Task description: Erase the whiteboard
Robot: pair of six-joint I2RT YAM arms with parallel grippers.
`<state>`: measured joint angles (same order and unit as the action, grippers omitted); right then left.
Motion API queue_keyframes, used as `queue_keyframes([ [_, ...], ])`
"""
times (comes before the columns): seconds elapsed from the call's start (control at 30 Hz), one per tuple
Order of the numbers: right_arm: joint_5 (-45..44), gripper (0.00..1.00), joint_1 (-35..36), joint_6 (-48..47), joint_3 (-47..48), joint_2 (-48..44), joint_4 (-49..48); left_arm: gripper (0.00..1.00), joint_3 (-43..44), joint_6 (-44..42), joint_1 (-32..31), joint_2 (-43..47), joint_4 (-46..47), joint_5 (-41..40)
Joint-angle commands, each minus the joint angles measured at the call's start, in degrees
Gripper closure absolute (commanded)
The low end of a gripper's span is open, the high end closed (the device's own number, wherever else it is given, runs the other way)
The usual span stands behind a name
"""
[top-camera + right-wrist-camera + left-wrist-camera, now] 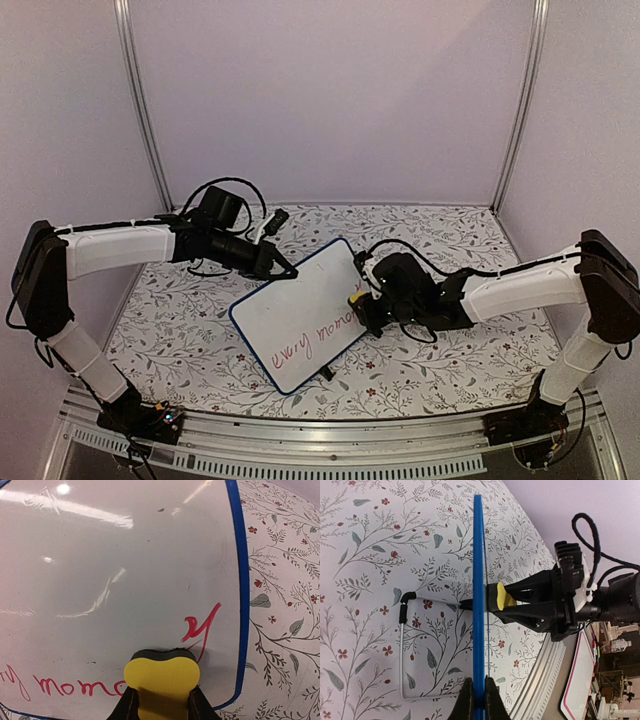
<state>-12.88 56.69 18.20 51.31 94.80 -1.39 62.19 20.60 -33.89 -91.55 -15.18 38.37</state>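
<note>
Whiteboard (300,315) stands on the floral table (440,230) between the two arms. The left gripper (478,697) is clamped on its blue frame at the edge far from the eraser, and a wire stand (401,650) shows on the back face. Right gripper (162,707) is closed on the yellow eraser (161,677), whose dark felt face is pressed to the writing side near a corner of the board. Red writing (65,686) runs off to the eraser's left, and one red stroke touches its tip. Judgement: this is the wiping step, with most of the text left to clear. To do it well, hold the felt flat and firm and sweep leftward along the words in overlapping passes. The left grip must brace against the push so the board neither swings nor slips. Risk: the eraser running off the frame edge just to its right.
</note>
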Motion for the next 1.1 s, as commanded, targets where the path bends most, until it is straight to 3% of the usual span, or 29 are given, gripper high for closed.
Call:
queue_keyframes([
  [0.0, 1.74, 0.82, 0.54, 0.52, -2.01, 0.97, 4.71, 1.00, -0.56, -2.56, -1.00, -0.27, 1.03, 2.61],
  [1.07, 0.19, 0.82, 0.62, 0.10, -3.50, -0.22, 5.42, 1.00, -0.49, -2.71, -1.00, -0.44, 0.91, 2.55],
])
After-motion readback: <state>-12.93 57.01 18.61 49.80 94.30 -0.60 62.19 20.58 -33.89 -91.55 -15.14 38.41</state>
